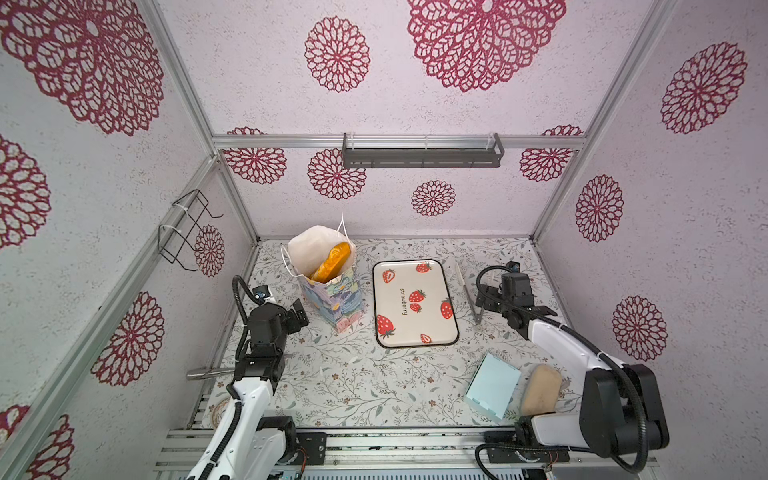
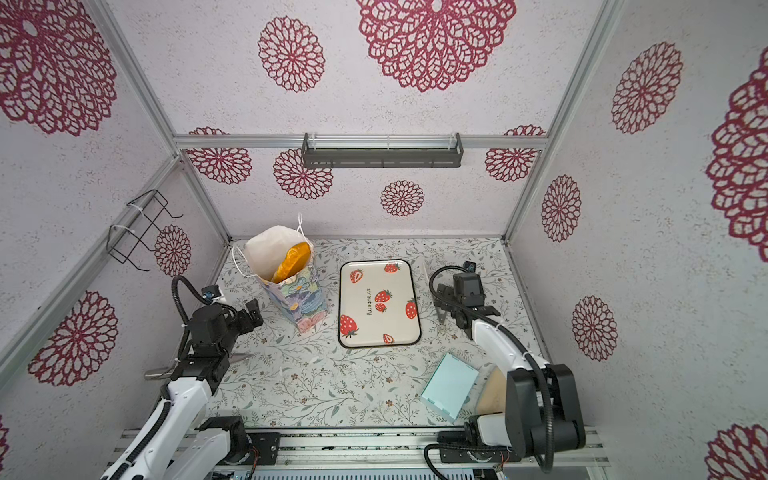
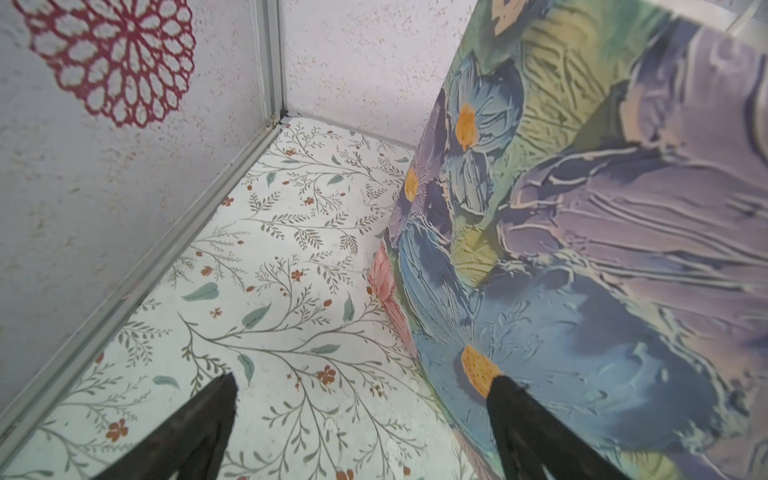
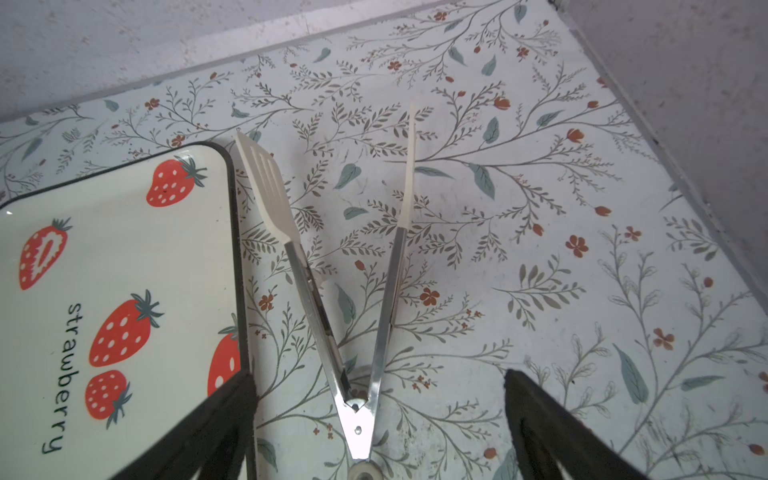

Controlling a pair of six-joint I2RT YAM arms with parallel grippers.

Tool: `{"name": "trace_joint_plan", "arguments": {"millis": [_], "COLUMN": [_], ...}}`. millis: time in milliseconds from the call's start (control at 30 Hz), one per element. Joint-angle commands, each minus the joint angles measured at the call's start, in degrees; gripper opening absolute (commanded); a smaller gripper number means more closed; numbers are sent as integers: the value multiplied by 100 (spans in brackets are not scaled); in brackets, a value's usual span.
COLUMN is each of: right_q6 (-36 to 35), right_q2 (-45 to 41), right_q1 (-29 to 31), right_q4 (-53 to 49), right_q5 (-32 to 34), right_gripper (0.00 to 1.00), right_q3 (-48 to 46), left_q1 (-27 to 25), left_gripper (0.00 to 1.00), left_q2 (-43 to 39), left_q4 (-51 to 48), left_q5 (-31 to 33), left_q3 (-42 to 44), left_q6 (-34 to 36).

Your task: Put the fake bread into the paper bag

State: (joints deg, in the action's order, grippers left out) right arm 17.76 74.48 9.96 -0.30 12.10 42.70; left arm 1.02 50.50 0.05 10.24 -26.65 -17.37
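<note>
The paper bag (image 1: 332, 303) (image 2: 297, 303) stands upright at the back left of the table, its white inside showing. A long golden fake bread (image 1: 332, 259) (image 2: 293, 259) leans inside it, its top at the bag's mouth. My left gripper (image 1: 301, 313) (image 2: 254, 311) is open just left of the bag's base. In the left wrist view the left gripper (image 3: 365, 382) holds nothing, and both fingertips are clear of the bag's painted wall (image 3: 582, 249). My right gripper (image 4: 379, 376) (image 1: 484, 301) is open over the hinge end of metal tongs (image 4: 353, 332), apart from them.
A strawberry tray (image 1: 432, 274) (image 4: 104, 257) lies between the bag and the tongs (image 1: 467, 291). A light blue box (image 1: 492, 386) and a pale beige flat piece (image 1: 540, 388) sit at the front right by the right arm. A grey shelf (image 1: 422, 156) hangs on the back wall.
</note>
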Motion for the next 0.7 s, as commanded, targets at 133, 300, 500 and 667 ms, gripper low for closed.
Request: {"name": "trace_joint_plan", "arguments": {"millis": [133, 300, 500, 667], "right_q6": [-556, -804, -1013, -1259], "right_q2": [-855, -1000, -1025, -816], "right_q1": [24, 23, 0, -29], "right_q4": [1236, 1800, 2306, 2998], "right_q5": [1108, 1179, 1427, 1340], "right_gripper": [97, 96, 96, 95], "right_q3": [-747, -1227, -1648, -1999], "left_q1": [-27, -14, 28, 310], "left_gripper": [97, 97, 97, 97], "left_q2": [394, 830, 1359, 1667], "left_q4": [1459, 2140, 2672, 3050], "left_q5": [44, 0, -88, -563], "left_q3": [492, 772, 796, 745], "left_q6": [563, 811, 1128, 1086]}}
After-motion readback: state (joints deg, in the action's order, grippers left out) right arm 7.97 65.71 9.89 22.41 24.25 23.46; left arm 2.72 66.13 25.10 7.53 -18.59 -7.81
